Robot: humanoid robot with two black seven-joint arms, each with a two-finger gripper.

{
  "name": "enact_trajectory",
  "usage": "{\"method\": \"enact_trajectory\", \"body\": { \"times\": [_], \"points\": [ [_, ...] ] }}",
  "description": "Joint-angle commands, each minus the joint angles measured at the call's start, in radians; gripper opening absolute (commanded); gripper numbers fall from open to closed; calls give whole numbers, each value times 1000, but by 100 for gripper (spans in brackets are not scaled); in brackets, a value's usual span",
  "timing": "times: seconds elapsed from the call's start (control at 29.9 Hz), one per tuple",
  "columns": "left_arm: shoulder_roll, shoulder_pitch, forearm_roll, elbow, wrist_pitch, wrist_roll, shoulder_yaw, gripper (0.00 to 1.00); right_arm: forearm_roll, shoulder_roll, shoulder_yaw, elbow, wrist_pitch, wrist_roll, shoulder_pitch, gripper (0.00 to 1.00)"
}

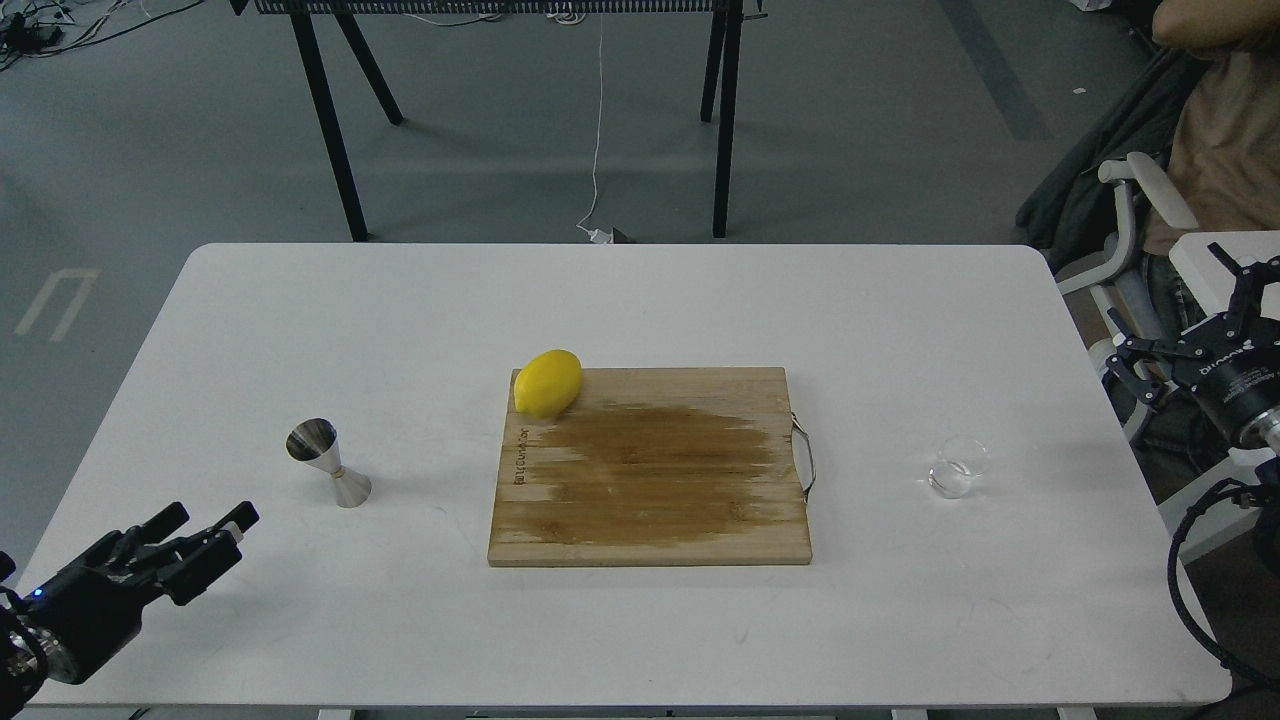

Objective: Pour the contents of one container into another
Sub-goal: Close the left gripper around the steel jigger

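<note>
Nothing of the pour is done yet, judging by how things lie. The glass cup [957,467] stands upright on the white table [620,300] to the right of the cutting board [650,470], well apart from the steel jigger [327,462], which stands on the table on the board's left side. The whole board lies between them. No gripper touches either vessel. Whether the cup holds liquid cannot be told; it is clear and small in the head view.

The left gripper [205,520] hangs low over the near left part of the table, near the jigger but apart from it, in front of and to the left of it. Its fingers [240,517] stand wide open with nothing between them. The right gripper [1243,272] is off the table's right edge, behind and to the right of the cup; its fingers spread wide and empty.

What is left, then, is nearly everything: taking up the jigger, carrying it across to the cup, tipping it over the cup's mouth and setting it down. The jigger's narrow mouth will likely call for a careful tilt.

A lemon [547,382] rests on the board's far left corner, and a dark wet-looking patch spreads over the board's middle.

As for writing, a burned-in line of letters runs along the board's left edge, too small to read. White lettering shows on the right gripper's black body, but it is upside down and not legible with certainty.
</note>
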Motion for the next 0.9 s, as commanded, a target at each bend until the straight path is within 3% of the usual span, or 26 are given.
{"method": "enact_trajectory", "body": {
  "times": [0.0, 0.2, 0.87],
  "points": [
    [-61, 0, 11, 43, 0, 0, -1, 100, 0, 1, 0, 0, 0, 0, 0, 99],
    [-145, -17, 17, 71, 0, 0, -10, 100, 0, 1, 0, 0, 0, 0, 2, 99],
    [-211, -100, 22, 92, 0, 0, 0, 100, 0, 1, -1, 0, 0, 0, 2, 99]
  ]
}}
